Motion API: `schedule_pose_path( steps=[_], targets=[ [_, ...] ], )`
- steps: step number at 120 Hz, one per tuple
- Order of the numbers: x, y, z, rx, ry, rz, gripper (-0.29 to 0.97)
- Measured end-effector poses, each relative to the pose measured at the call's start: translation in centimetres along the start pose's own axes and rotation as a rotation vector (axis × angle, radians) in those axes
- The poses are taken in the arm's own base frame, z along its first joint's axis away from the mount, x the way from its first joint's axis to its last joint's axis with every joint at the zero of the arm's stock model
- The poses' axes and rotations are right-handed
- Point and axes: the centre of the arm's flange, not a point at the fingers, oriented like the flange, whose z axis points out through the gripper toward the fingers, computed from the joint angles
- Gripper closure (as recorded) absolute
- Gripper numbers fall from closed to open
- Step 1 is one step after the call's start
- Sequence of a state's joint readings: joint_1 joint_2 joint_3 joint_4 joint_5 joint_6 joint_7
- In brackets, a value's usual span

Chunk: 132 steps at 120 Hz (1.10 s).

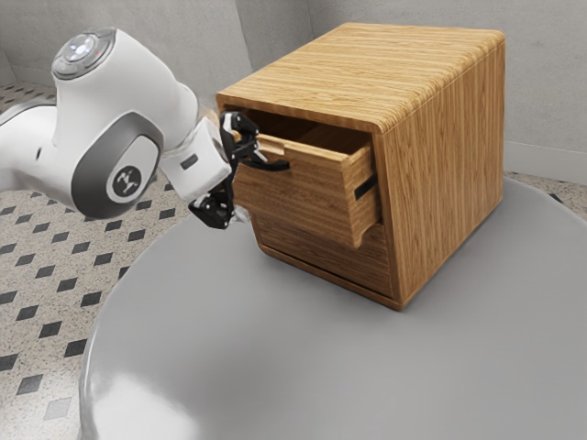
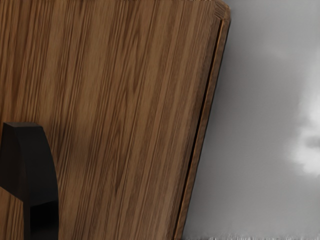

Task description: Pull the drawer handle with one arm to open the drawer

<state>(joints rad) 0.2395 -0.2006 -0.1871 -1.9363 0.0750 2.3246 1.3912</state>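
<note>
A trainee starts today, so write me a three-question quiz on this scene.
1. True or false: the upper drawer is fully shut.
2. What does the cabinet stand on? A) the tiled floor B) a gray table C) a shelf
3. Fill in: the gripper is at the drawer's black ____.

Key: 1 false, it is partly pulled out; 2 B; 3 handle.
</note>
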Motion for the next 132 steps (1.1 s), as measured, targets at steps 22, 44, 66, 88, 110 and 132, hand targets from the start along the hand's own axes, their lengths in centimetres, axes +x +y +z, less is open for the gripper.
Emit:
schedule_pose_path(
  steps=[22,44,66,88,110,132],
  targets=[
    [-1.2,1.3,-1.0,0.005,-0.017,-0.014,0.02],
    [-1.4,2.4,-1.6,0.004,-0.023,-0.015,0.0],
    [-1.3,3.5,-2.9,0.017,-0.027,-0.013,0.05],
    [-0.9,5.1,-3.5,0.015,-0.026,-0.005,0.03],
    [-0.9,6.3,-4.6,0.026,-0.032,-0.005,0.03],
    [-1.1,7.7,-5.4,0.031,-0.033,-0.012,0.01]
  ],
)
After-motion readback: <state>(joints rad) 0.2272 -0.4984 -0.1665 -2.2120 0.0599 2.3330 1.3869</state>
